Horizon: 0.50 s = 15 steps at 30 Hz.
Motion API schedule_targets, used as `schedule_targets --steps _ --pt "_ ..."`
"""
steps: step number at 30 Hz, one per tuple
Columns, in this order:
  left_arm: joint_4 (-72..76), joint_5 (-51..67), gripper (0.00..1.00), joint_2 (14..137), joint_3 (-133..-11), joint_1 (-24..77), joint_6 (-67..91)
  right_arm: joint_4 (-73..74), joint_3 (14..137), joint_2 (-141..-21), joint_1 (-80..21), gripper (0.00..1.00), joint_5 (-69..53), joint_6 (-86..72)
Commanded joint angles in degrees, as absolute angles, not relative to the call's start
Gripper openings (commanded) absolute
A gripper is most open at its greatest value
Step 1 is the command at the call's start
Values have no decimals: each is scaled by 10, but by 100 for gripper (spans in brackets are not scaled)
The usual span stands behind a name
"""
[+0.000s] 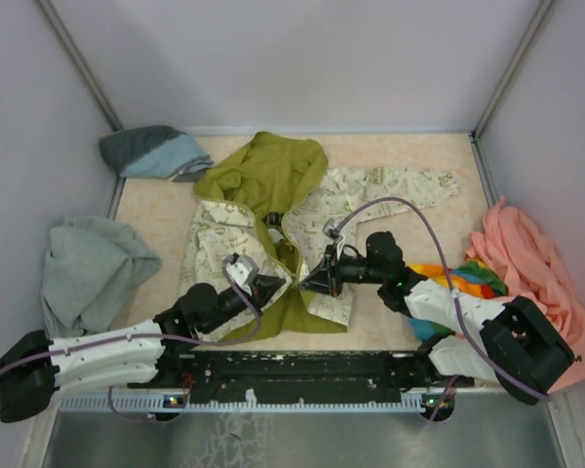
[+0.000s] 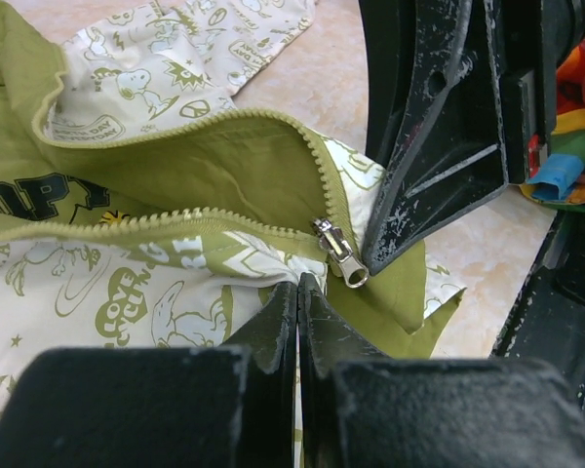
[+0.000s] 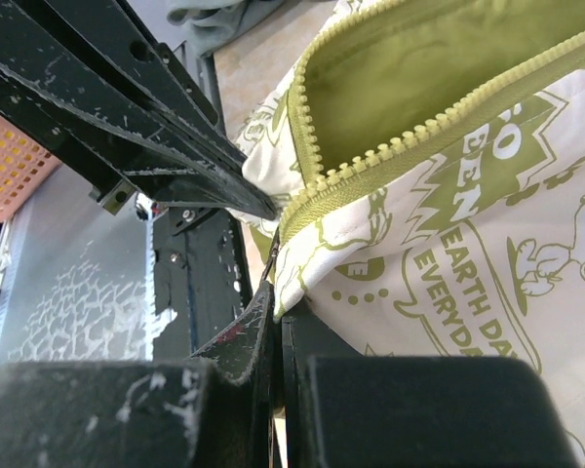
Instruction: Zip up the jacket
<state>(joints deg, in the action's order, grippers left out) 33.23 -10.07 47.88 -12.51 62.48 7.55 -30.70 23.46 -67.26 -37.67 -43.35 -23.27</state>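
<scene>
The cream printed jacket (image 1: 224, 234) lies open on the table, with its olive hood at the far end. Its zipper teeth (image 2: 175, 222) part in a V above the metal slider (image 2: 336, 249), which sits near the bottom hem. My left gripper (image 1: 273, 283) (image 2: 298, 288) is shut on the cream hem just below the slider. My right gripper (image 1: 317, 279) (image 3: 277, 304) is shut on the slider's pull. The left fingers (image 3: 175, 166) reach in from the upper left in the right wrist view.
A grey sweatshirt (image 1: 93, 268) lies at the left and a blue-grey garment (image 1: 154, 151) at the far left. A peach-pink garment (image 1: 526, 263) and a multicoloured cloth (image 1: 458, 278) lie at the right. The black base rail (image 1: 292, 370) runs along the near edge.
</scene>
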Motion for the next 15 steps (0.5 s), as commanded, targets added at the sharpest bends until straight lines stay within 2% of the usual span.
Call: schedule_targets --steps 1,15 --pt "330 -58 0 475 -132 623 67 -336 268 -684 -370 0 -465 -233" --pt "297 -3 0 465 -138 623 73 -240 313 -724 -347 0 -530 -152"
